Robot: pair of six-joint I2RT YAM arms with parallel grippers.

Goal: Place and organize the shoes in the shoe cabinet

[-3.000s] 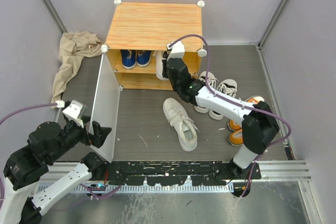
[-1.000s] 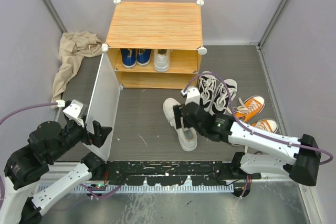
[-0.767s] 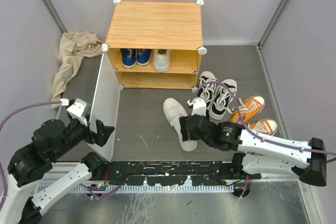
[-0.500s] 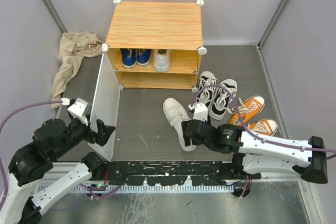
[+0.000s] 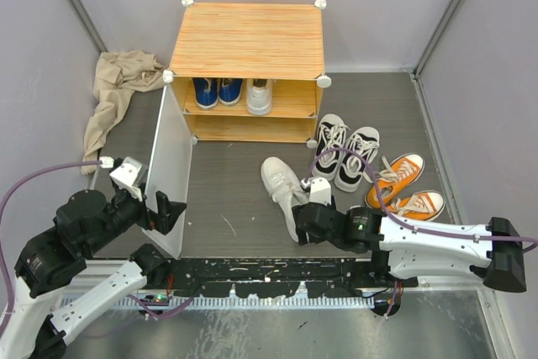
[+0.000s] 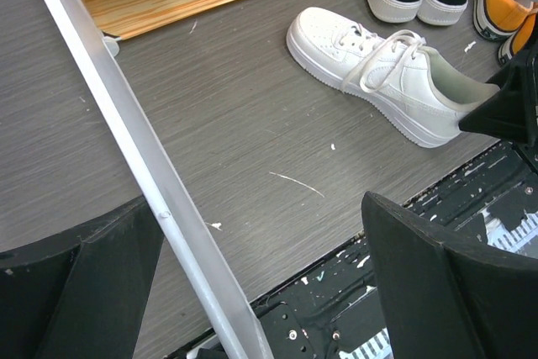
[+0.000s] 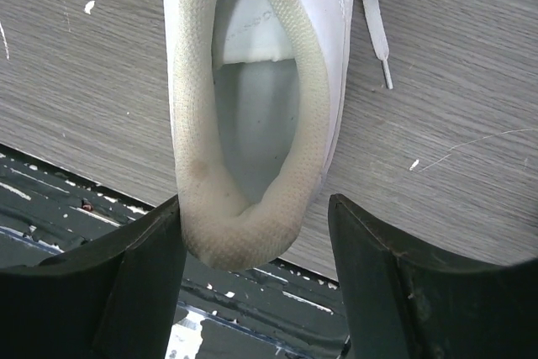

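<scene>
Shoe cabinet [image 5: 246, 39], the biggest thing on the grey table [image 5: 235, 136], stands at the far middle with its orange striped top facing up and white knobs [image 5: 188, 2] at the corners. Its pale door panel [image 5: 171, 174] is swung wide from the cabinet's left front corner and reaches toward the near edge. A crumpled beige cloth [image 5: 118, 94] lies just left of the cabinet.

The left hand [image 5: 166, 206] sits at the free end of that door, well in front of the cabinet. Its fingers are spread, and the door's thin edge runs between them, close against one finger.

The right hand [image 7: 255, 208] is low over the table in front of the cabinet's right half. It is released, its two fingers spread on either side of the heel of a white sneaker [image 5: 282, 184]. Whether the pads already press the heel cannot be told. That sneaker lies on the table in front of the cabinet.

A black low-top pair [image 5: 357, 157] stands just off the cabinet's right front corner. An orange pair [image 5: 395, 174] lies farther right of the cabinet and nearer.

Inside the cabinet, on the upper shelf, a blue pair [image 5: 217, 90] stands at the left. A single white sneaker [image 5: 259, 94] is just beside it, toward the middle.
</scene>
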